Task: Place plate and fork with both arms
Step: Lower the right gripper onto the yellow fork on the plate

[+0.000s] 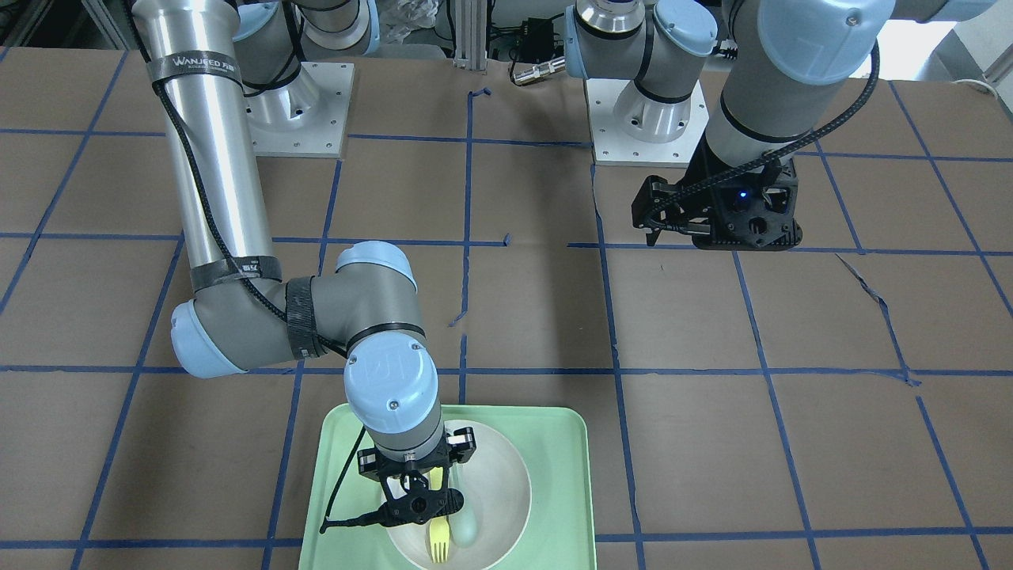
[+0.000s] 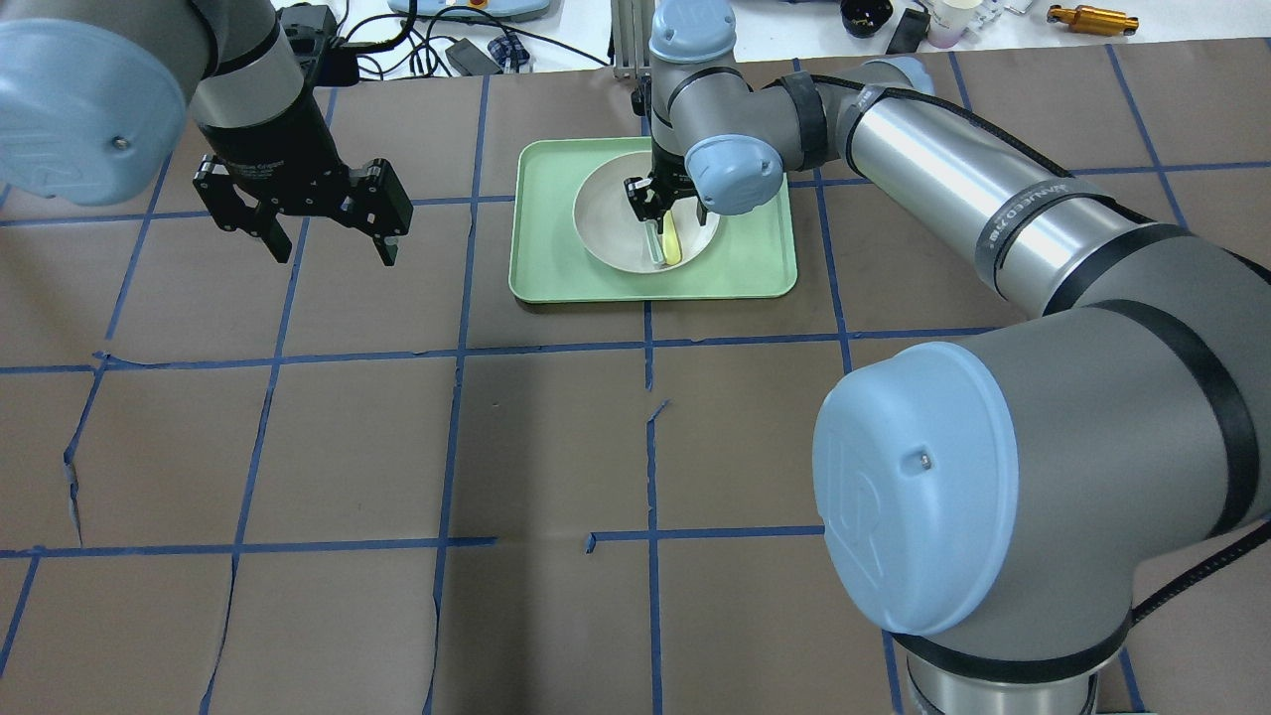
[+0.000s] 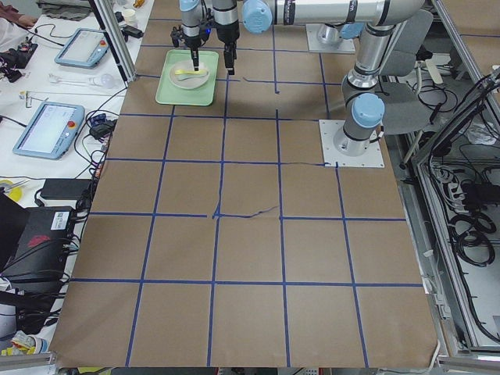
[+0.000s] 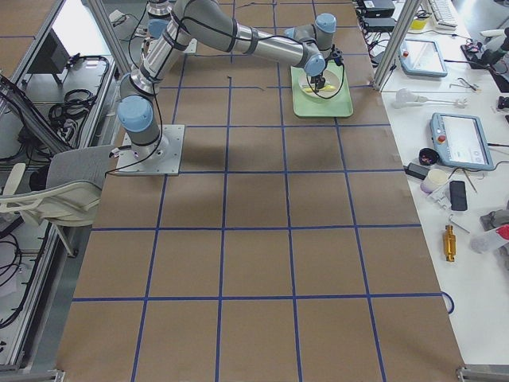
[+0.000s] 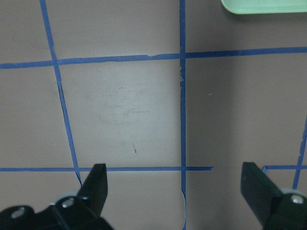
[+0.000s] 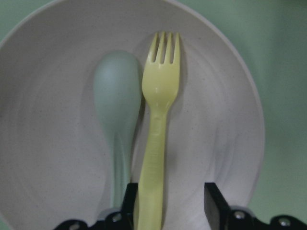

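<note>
**My right gripper straddles the fork in the plate**

A brown table [image 2: 397, 447] crossed by blue tape lines lies under both my arms, with a mint-green tray [image 2: 556, 278] on its far side. The plate [image 2: 606, 218] sits on the tray. In it lie the fork [image 6: 158, 96] and a grey-green spoon [image 6: 117, 96], side by side and just beside each other, both heads pointing away from my right wrist.

My right gripper [image 6: 171, 188] points down into the plate, its jaws partly open. The fork's handle runs between them, close to one finger, with a clear gap to the other.

My left gripper [image 2: 333, 246] hangs above bare table, well apart from the tray, jaws spread wide and holding nothing.
</note>
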Tool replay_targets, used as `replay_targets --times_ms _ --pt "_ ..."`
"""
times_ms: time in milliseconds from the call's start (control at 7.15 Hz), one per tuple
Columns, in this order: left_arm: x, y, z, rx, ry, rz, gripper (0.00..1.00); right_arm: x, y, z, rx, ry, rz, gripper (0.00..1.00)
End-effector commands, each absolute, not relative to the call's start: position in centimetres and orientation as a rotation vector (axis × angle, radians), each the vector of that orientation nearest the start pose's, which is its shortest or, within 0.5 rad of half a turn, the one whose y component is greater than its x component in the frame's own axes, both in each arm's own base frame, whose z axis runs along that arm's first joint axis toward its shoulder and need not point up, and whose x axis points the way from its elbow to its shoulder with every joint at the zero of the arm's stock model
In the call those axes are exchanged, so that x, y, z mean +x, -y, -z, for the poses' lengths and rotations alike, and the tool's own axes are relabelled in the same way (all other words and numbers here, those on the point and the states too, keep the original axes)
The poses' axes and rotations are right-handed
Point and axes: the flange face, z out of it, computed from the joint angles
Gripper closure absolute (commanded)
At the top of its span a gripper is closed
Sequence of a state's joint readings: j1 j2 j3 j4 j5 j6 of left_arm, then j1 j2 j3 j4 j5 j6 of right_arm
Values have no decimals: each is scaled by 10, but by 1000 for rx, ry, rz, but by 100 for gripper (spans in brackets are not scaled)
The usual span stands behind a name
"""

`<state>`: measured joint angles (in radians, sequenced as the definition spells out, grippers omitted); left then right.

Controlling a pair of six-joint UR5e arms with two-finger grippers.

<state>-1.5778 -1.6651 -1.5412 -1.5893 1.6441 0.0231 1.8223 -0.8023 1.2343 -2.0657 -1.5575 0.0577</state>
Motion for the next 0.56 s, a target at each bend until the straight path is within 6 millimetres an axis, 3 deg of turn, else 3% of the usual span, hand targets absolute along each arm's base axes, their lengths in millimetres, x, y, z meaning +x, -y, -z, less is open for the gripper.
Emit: replay_targets --times_ms 0,420 --pt "-132 522 -452 54 -3068 -128 0 319 700 -207 -299 -3099 88 47" --pt "-132 523 -451 52 -3068 -130 0 321 703 -192 -313 -3093 89 49"
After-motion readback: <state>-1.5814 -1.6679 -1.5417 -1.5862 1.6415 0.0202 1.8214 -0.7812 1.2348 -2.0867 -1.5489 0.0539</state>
